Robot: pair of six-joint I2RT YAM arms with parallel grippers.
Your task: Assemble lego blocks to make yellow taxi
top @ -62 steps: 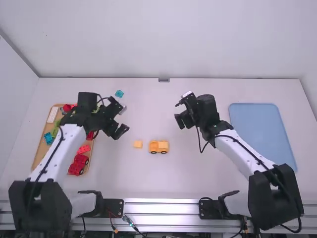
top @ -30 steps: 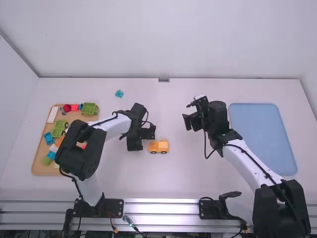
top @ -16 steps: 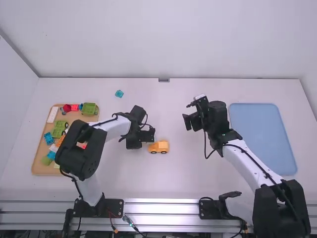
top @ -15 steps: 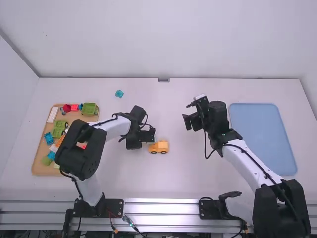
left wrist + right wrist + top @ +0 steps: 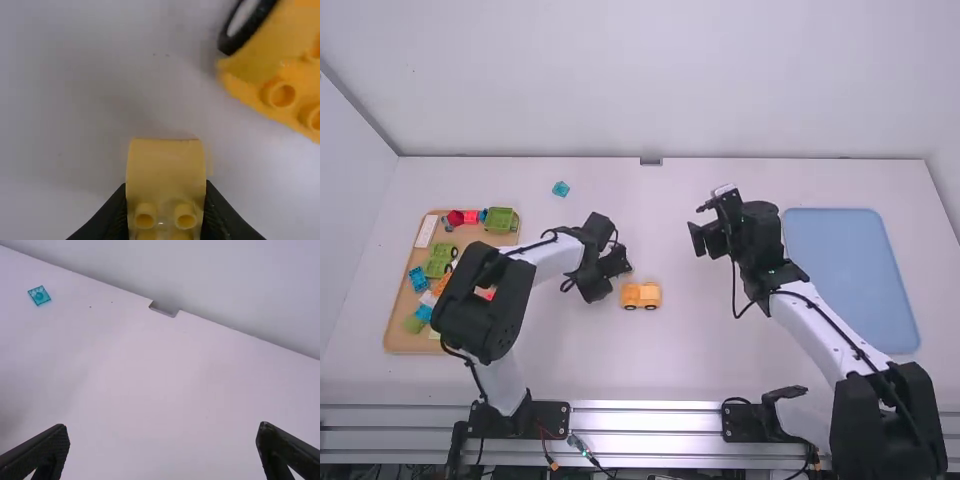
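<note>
The left gripper (image 5: pixel 618 281) has its fingers (image 5: pixel 114 215) closed on a pale yellow block (image 5: pixel 166 172), one pressed to each side. Two round studs show on the block's end between the fingers, while a smooth face rises past them; I can't tell which way its long axis runs.

Just beside it, apart from the block, the yellow vehicle (image 5: pixel 641 295) sits upright on the counter (image 5: pixel 700 350). Its long axis runs left to right across the high view, its wheels along the side nearer the arm bases — which end is the front, I can't tell. Studs show on top in the left wrist view.

The right gripper (image 5: pixel 707 252) hangs right of the vehicle and farther from the bases, its fingers (image 5: pixel 50 447) spread wide with nothing between them. A teal brick (image 5: pixel 561 188) lies well apart, toward the back wall.
</note>
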